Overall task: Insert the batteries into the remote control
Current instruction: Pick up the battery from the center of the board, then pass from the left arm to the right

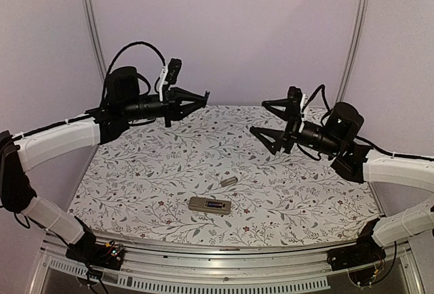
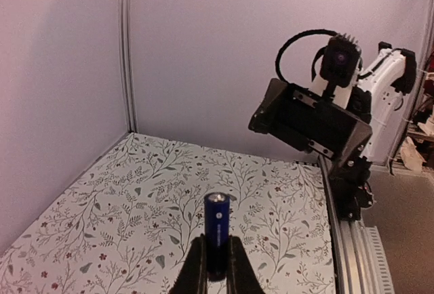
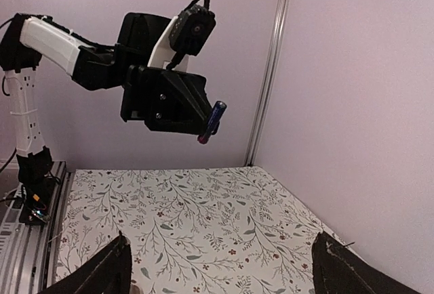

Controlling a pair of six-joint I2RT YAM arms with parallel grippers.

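My left gripper point(image 1: 202, 96) is raised high over the back left of the table and is shut on a dark blue battery point(image 2: 218, 229), which sticks out past the fingertips. That battery also shows in the right wrist view point(image 3: 212, 122). The remote control point(image 1: 209, 204) lies back-up near the table's front centre, with something bluish in its recess. I cannot tell whether that is the second battery. My right gripper point(image 1: 260, 118) is held in the air at the right, wide open and empty, facing the left gripper. In its own view the gripper point(image 3: 220, 241) has only floral table between the fingers.
A small grey cover piece point(image 1: 228, 181) lies just behind the remote, a little to the right. The floral table point(image 1: 135, 172) is walled by lilac panels at the back and sides. A metal rail point(image 1: 203, 277) runs along the near edge.
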